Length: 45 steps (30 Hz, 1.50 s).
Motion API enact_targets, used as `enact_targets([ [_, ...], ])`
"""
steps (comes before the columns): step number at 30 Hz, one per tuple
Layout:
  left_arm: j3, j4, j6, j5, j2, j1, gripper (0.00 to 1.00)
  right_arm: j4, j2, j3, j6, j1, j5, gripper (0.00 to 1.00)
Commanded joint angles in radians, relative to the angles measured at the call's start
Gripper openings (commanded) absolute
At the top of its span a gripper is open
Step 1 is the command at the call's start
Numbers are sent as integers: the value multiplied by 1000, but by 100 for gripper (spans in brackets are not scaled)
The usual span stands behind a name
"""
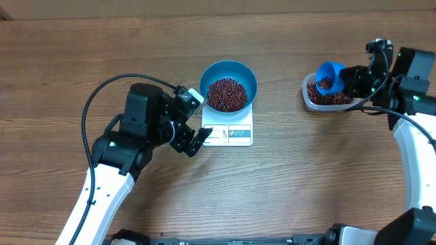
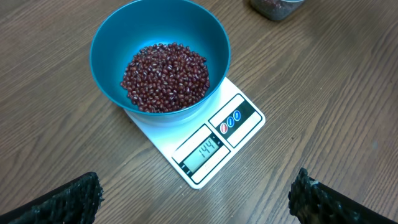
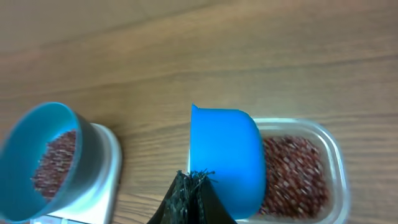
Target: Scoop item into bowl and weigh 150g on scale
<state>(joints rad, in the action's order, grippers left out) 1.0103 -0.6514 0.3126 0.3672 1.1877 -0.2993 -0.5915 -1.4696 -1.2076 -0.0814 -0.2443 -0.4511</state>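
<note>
The blue bowl (image 1: 212,72) stands on the white scale (image 1: 238,134) and holds a heap of red-brown beans (image 1: 227,94). My left gripper (image 1: 195,139) hangs open, with nothing in it, beside the scale's front left corner. In the left wrist view the bowl (image 2: 124,37), its beans (image 2: 165,76) and the scale (image 2: 158,129) lie ahead of the wide-apart fingertips (image 2: 74,199); the display reads 144. My right gripper (image 1: 356,80) is shut on a small blue scoop (image 1: 330,75) with some beans in it, held over the clear tub (image 1: 308,95). The right wrist view shows the scoop (image 3: 227,158) from behind.
The clear tub (image 3: 333,155) at the right holds more beans (image 3: 292,171). Bare wooden tabletop (image 1: 286,184) surrounds the scale. The left arm's black cable (image 1: 102,92) loops to the left of the bowl.
</note>
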Motion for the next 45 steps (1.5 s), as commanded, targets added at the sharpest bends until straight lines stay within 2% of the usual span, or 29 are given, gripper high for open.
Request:
enact_targets([
  [1,26,1,-14,15,2,5,100,10,32,-62,12,-4,-118,4],
  [11,26,1,-14,15,2,5,99,14,33,-76,65,31,-248,4],
  [24,26,1,-14,15,2,5,99,153,33,-76,119,278,-244,4],
  [32,26,1,-13,15,2,5,100,217,32,-76,116,431,-51,4],
  [40,26,1,-14,15,2,5,99,270,-9,-75,-61,521,0,4],
  [45,26,1,-14,15,2,5,100,284,-38,-75,-80,536,24,4],
])
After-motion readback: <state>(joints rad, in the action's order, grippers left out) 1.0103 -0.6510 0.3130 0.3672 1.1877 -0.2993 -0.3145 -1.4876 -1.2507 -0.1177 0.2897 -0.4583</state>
